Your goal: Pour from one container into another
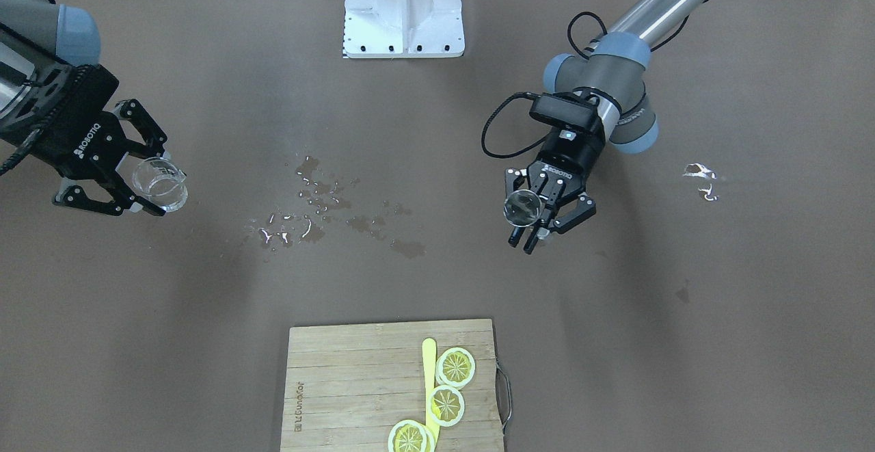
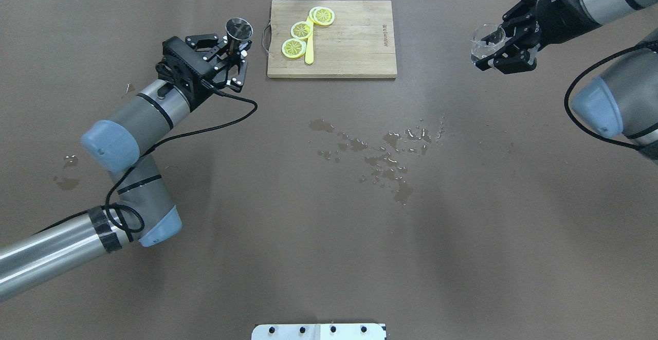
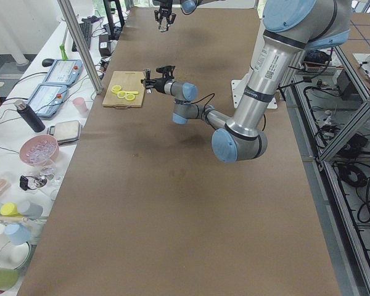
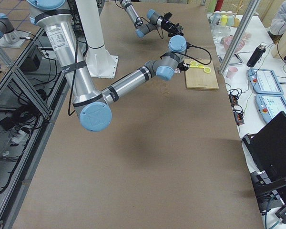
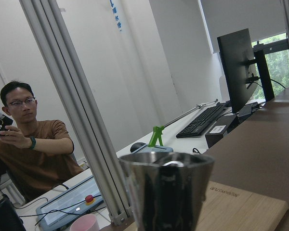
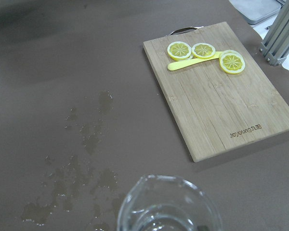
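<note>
A steel cup (image 2: 239, 28) is held off the table at the left, beside the handle end of the cutting board, with my left gripper (image 2: 232, 48) shut on it. The same cup (image 1: 521, 207) and left gripper (image 1: 540, 226) show from the front, and the cup (image 5: 166, 192) fills the lower wrist view. Far across the table a clear glass beaker (image 2: 485, 41) hangs in the air, my right gripper (image 2: 489, 48) shut around it. It appears again as the beaker (image 1: 159, 184) in the right gripper (image 1: 157, 182), and its rim (image 6: 168, 204) shows close up.
A wooden cutting board (image 2: 354, 47) with lemon slices (image 2: 300, 30) and a yellow knife (image 2: 309, 47) lies at the table's far edge. Spilled water (image 2: 383, 157) spots the middle, and a smaller wet patch (image 2: 64, 175) lies left. A white base plate (image 1: 403, 7) sits near the robot. A person (image 5: 31, 149) sits beyond the table.
</note>
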